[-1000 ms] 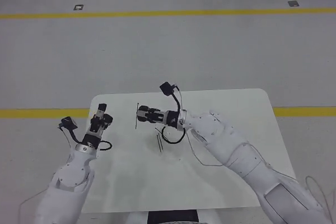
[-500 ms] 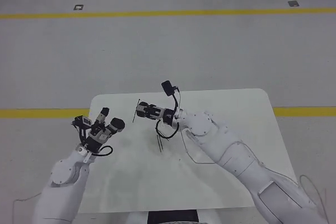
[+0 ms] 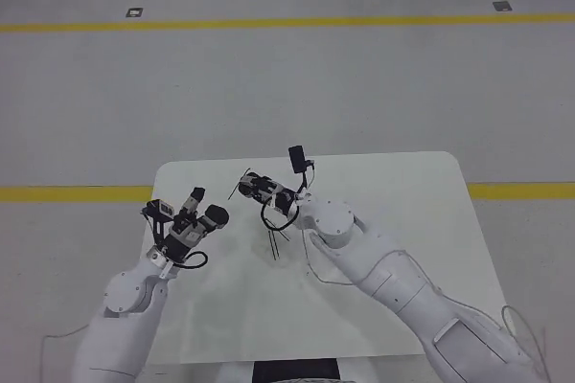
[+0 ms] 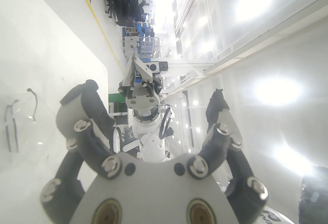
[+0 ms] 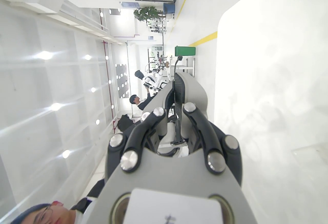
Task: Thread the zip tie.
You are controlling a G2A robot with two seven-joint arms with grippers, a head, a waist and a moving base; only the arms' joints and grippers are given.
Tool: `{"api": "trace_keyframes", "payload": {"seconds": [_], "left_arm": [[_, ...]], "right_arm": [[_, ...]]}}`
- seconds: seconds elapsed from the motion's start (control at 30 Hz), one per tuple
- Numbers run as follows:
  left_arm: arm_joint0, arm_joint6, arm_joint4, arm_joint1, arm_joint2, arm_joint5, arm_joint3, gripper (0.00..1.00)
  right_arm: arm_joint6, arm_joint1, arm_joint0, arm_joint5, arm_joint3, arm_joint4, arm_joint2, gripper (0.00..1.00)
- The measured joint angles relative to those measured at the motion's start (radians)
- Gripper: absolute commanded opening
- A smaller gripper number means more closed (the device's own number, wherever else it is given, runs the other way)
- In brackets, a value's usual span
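Zip tie (image 3: 238, 187) is off the bench (image 3: 402, 191) and pinched in the right tool (image 3: 250, 182). The fingers are pressed together on the strap, and a thin length pokes out past the tips.

A second ago that strap stood straight up the bench. Now it leans, because the right arm has rolled its wrist and drawn back a touch toward the far edge.

And look at the left arm, that's the bigger move! It was pointing up the bench, well apart from its partner. It has swung in and turned its wrist, so the left tool (image 3: 208, 206) now faces the right one. Its fingers are spread wide, with nothing between them. The two tools are near each other but not touching.

I read this as lining up. One side presents the strap, and the other comes round to take the free end or steady the head. No loop is closed yet, so the threading itself is still to do.

Spare ties (image 3: 273, 246) lie on the bench just beside the right arm, and they haven't budged.
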Motion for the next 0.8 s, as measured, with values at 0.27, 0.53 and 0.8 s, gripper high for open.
{"api": "trace_keyframes", "payload": {"seconds": [0.27,0.53,0.8], "left_arm": [[-0.003,0.009,0.004,-0.002,0.004,0.006,-0.003,1.0],[-0.018,0.049,0.05,-0.003,0.025,0.0,0.005,1.0],[-0.02,0.063,0.051,-0.003,0.034,0.004,0.002,0.81]], "right_arm": [[-0.005,0.0,-0.006,0.004,-0.005,-0.006,0.001,0.0],[-0.042,-0.009,-0.035,0.06,-0.039,0.017,0.018,0.0],[-0.046,-0.009,-0.05,0.065,-0.054,0.002,0.023,0.0]]}}
